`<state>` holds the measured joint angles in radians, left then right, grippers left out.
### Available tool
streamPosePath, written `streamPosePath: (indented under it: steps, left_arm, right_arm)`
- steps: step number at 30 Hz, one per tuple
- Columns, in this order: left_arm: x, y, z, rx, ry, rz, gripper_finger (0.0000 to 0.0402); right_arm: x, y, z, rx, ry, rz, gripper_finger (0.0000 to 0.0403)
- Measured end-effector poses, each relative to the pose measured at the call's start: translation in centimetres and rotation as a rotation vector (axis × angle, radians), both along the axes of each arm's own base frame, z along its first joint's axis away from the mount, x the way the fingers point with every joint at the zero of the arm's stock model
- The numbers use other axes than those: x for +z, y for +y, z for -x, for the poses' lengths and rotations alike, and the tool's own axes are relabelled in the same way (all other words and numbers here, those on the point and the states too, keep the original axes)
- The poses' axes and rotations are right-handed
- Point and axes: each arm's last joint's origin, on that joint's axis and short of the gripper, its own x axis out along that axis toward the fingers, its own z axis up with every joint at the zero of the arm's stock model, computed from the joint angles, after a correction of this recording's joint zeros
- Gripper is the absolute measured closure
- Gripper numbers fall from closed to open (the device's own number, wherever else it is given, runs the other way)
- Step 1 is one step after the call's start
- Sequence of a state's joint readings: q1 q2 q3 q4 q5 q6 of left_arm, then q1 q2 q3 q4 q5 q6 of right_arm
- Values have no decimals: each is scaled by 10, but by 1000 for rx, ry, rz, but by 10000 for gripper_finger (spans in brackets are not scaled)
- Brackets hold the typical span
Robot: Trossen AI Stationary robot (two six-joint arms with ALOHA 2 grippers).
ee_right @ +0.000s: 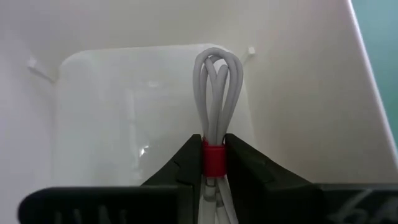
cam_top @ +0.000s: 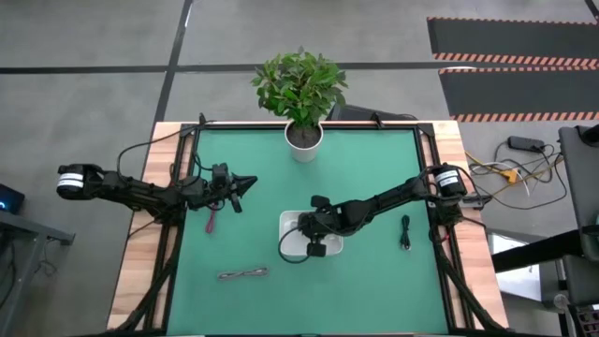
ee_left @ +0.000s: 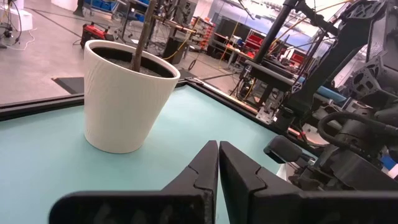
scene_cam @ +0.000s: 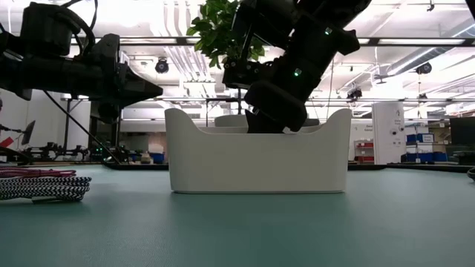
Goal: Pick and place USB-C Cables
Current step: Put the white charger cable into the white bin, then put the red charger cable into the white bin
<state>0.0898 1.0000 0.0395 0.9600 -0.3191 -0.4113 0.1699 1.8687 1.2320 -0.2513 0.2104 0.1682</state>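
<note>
Item: white cable (ee_right: 217,93), a short looped bundle bound by a red band (ee_right: 212,158); location: inside the white tray (cam_top: 288,225) near the counter's (cam_top: 365,281) middle, pinched at the band by the right tool (ee_right: 212,163), which reaches down into the tray with the loop end hanging just above the tray floor. Item: pink cable (cam_top: 212,221), on the counter at about 9 o'clock from the tray, just below the left tool (cam_top: 245,183). Item: grey-brown cable (cam_top: 243,274), braided, lying flat at about 7 o'clock from the tray. Item: black cable (cam_top: 405,232), at 3 o'clock from the tray, near the right arm's base. Left tool: fingers pressed together with nothing between them, hovering over the counter at 10 o'clock from the tray and pointing toward the potted plant (cam_top: 301,94), which stands at 12 o'clock on the far edge. Handling, as judged: each bundle looks light, soft and floppy, with loops likely to sag or spring apart; the smooth white sheath may slip, while the braided one should grip better. Best hold appears to be across the binding band or the bundle's waist, where the strands are gathered and stiffest. The tray looks light enough to shift if bumped.
</note>
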Motion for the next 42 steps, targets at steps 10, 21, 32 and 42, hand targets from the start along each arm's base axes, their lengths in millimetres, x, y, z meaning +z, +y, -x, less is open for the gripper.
streamPosePath:
  steps: [10, 21, 32, 42]
  left_arm:
    - [0, 0, 0, 0, 0, 0, 402]
    - [-1, -1, 0, -33, -12, 54, 402]
    - [0, -2, -3, -65, -66, 242, 402]
    - [-9, -7, -19, 96, 297, 511, 402]
  right_arm:
    - [8, 1, -6, 22, -22, 12, 316]
    - [43, 6, -3, 73, -2, 44, 317]
    - [102, 42, 40, 71, -182, 282, 320]
    - [126, 35, 88, 28, -332, 452, 339]
